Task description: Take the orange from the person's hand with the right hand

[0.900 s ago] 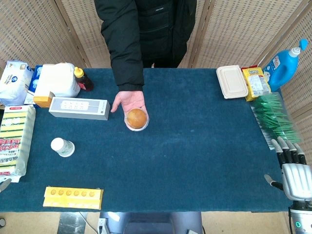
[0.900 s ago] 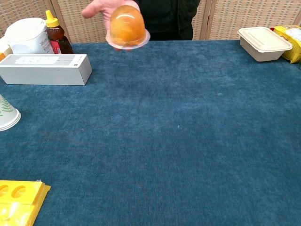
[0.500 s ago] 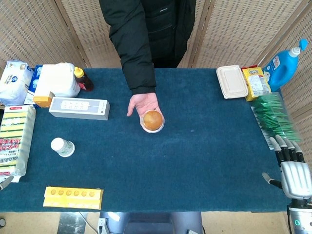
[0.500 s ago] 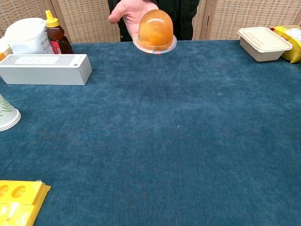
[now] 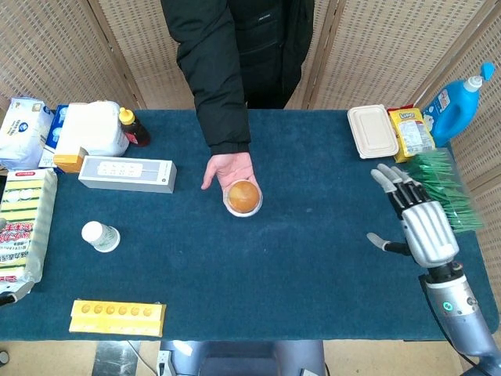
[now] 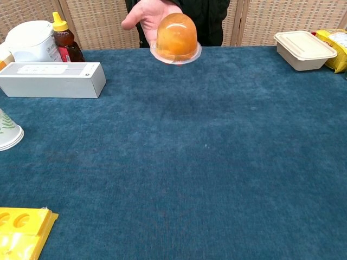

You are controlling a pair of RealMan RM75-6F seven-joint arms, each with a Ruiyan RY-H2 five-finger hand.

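The orange (image 5: 243, 195) sits under a clear plastic dome on the person's open palm (image 5: 230, 168), held above the middle of the blue table. The chest view shows the same orange (image 6: 176, 37) at the top centre, in front of the person's dark jacket. My right hand (image 5: 419, 221) hovers over the table's right side, open, fingers spread and pointing away from me, well to the right of the orange. It holds nothing. The chest view does not show it. My left hand just shows at the far left edge of the head view.
A white box (image 5: 126, 174), a honey bottle (image 5: 134, 128) and a white jug (image 5: 94, 129) stand at the back left. A paper cup (image 5: 100, 236) and a yellow tray (image 5: 117, 317) lie front left. A lidded container (image 5: 373, 131), snack bag (image 5: 412, 131), blue bottle (image 5: 455, 100) and green bundle (image 5: 443, 189) crowd the right edge.
My right hand has risen from the front right corner and moved inward over the table toward the orange. The person's hand shifted the orange rightward, then held almost still.
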